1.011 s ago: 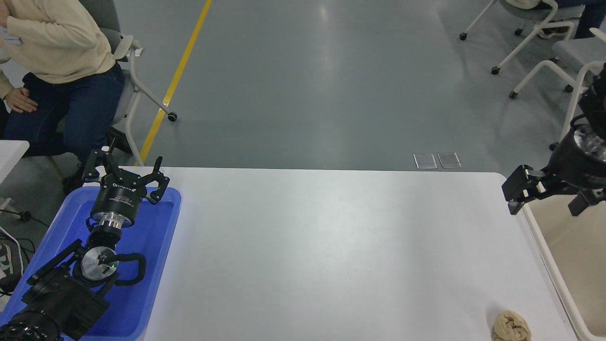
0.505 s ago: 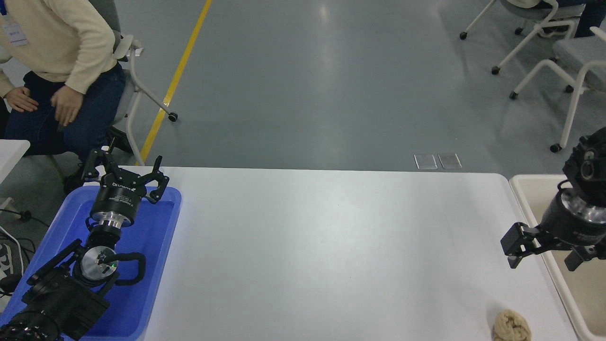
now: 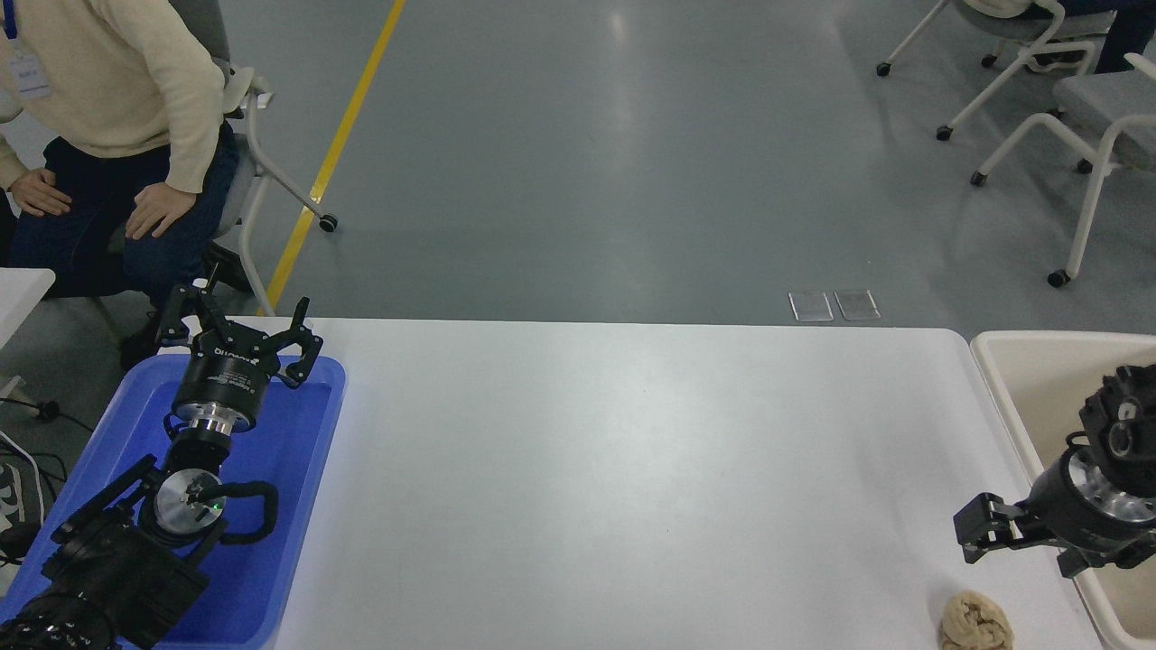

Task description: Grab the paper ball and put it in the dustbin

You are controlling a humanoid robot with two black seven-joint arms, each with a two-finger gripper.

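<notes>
Right arm has dropped from up over the dustbin's far end toward the near right corner; right pincer [image 3: 1020, 542] now hangs just above and behind the paper ball [image 3: 975, 623], not touching it. Person's hand has come down onto the knee. Nothing else moved. Judgement: this is the approach for the pick, grasp not yet made, ball not yet lifted.

Largest to smallest:
- White surface [image 3: 632, 469], mostly bare in the middle.
- Blue tray [image 3: 298, 506] at left edge, left arm parked over it.
- Dustbin [image 3: 1011, 370], cream tub at right edge, partly cut off by frame; visible inside looks bare.
- Person [image 3: 108, 99] seated far left, cream sweater, hands on knees.
- Left pincer [image 3: 239, 338], fingers spread wide, holding nothing.
- Right pincer: two fingers apart, released, nothing between them.
- Paper ball: tan, crumpled, on the surface at the bottom right edge, near the dustbin's long side, partly cropped.

Writing: white print on the left pincer's body, too small to read. Person's badge not read. Two small clear plates [image 3: 834, 306] on the floor, no legible text.
</notes>
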